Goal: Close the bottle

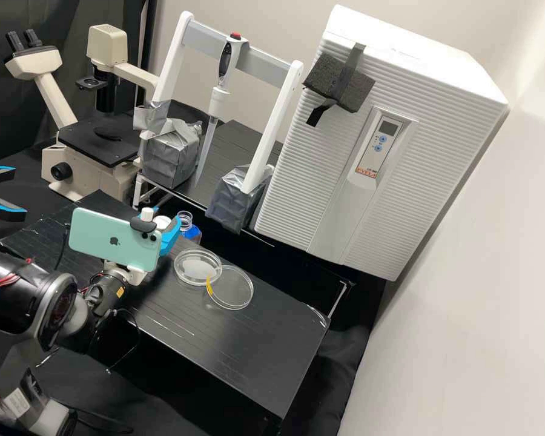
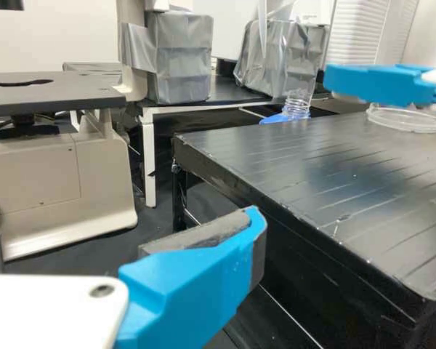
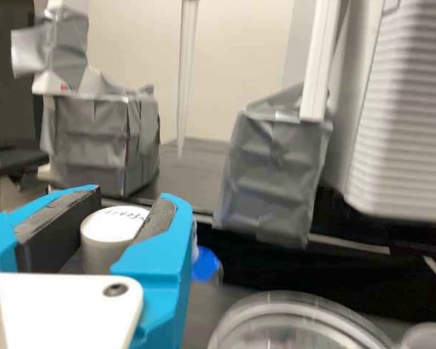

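Right gripper (image 3: 116,215) clamped sidewise on white cap (image 3: 113,227), likely light, rigid, slick; clear bottle (image 1: 188,224) just beside looks tippy.

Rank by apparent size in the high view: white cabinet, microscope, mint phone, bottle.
1. white cabinet
2. microscope
3. mint phone, though it sits nearer the camera, which inflates it
4. bottle, clearly smallest
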Tool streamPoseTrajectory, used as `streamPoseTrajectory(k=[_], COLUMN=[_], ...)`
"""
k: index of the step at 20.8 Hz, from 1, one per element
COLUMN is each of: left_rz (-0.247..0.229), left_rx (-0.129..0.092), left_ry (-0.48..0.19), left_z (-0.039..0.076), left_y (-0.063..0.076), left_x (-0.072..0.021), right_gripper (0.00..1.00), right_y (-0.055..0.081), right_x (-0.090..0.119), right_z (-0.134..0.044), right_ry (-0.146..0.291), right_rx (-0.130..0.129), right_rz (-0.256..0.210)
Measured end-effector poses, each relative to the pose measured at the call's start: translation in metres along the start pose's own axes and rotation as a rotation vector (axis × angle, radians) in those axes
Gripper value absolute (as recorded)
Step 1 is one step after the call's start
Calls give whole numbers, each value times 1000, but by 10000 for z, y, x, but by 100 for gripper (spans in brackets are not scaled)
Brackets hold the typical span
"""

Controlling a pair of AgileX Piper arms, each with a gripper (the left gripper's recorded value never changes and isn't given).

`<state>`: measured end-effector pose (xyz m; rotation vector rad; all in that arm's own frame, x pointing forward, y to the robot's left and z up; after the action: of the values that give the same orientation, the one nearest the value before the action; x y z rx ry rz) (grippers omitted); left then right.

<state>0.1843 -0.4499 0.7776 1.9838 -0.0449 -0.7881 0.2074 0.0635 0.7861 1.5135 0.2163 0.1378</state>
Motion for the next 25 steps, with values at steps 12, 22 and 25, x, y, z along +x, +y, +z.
streamPoseTrajectory(k=[12,22,25], left_rz=[17,28,36], left_rx=[16,23,18], left_ry=[6,16,24], left_z=[6,4,-3], left_y=[34,53,61], left_x=[-20,-38,-39], right_gripper=[0,0,0], right_y=[25,-72,-58], right_x=[542,761,765], right_z=[-78,6,17], right_ry=[-4,-56,-67], right_rx=[15,-22,-14], right_rz=[14,-22,-10])
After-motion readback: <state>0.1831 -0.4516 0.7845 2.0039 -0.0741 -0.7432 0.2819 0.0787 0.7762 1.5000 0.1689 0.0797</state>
